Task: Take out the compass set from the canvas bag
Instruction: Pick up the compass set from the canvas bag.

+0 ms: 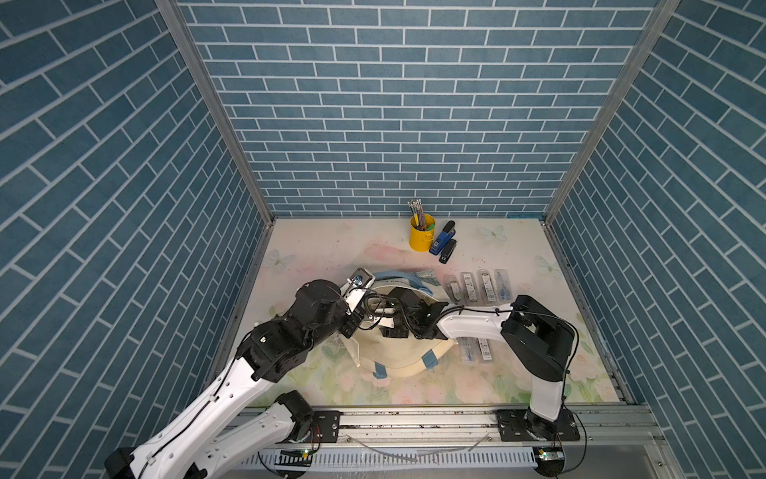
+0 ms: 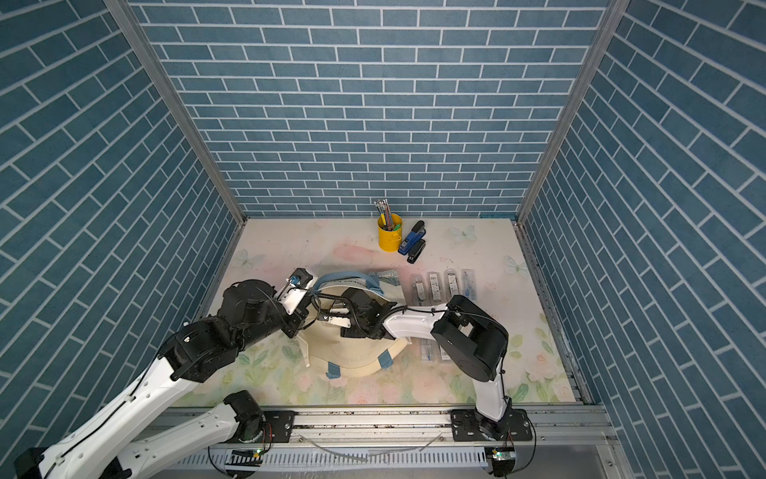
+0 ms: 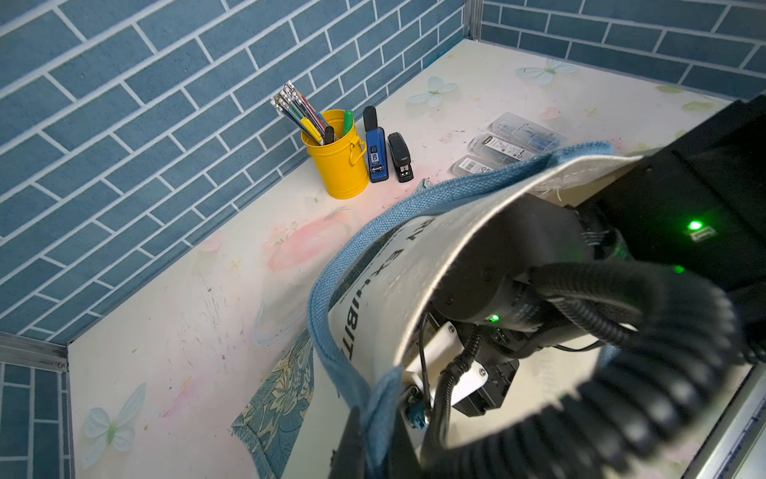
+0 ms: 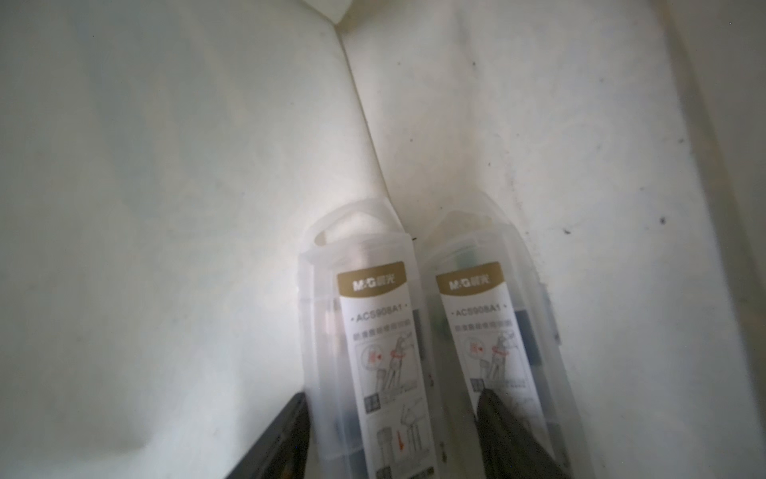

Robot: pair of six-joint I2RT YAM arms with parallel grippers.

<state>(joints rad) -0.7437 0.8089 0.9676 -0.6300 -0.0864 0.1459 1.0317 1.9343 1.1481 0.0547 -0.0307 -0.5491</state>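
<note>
The cream canvas bag (image 1: 398, 361) lies on its side mid-table, seen in both top views, with its mouth held up. My left gripper (image 3: 376, 431) is shut on the bag's light blue strap handle (image 3: 348, 257) at the rim. My right arm's wrist (image 1: 414, 317) reaches into the mouth. Inside, two clear compass set boxes lie side by side on the fabric. My right gripper (image 4: 393, 431) is open and straddles the nearer compass set (image 4: 373, 340). One finger (image 4: 286, 435) is beside that box, and the other finger (image 4: 503, 427) rests over the second box (image 4: 485, 331).
Several clear compass set boxes lie in a row (image 1: 476, 286) right of the bag, and two more (image 1: 476, 348) under my right forearm. A yellow pencil cup (image 1: 422, 232), a blue stapler (image 1: 442, 238) and a black stapler (image 1: 448, 251) stand by the back wall.
</note>
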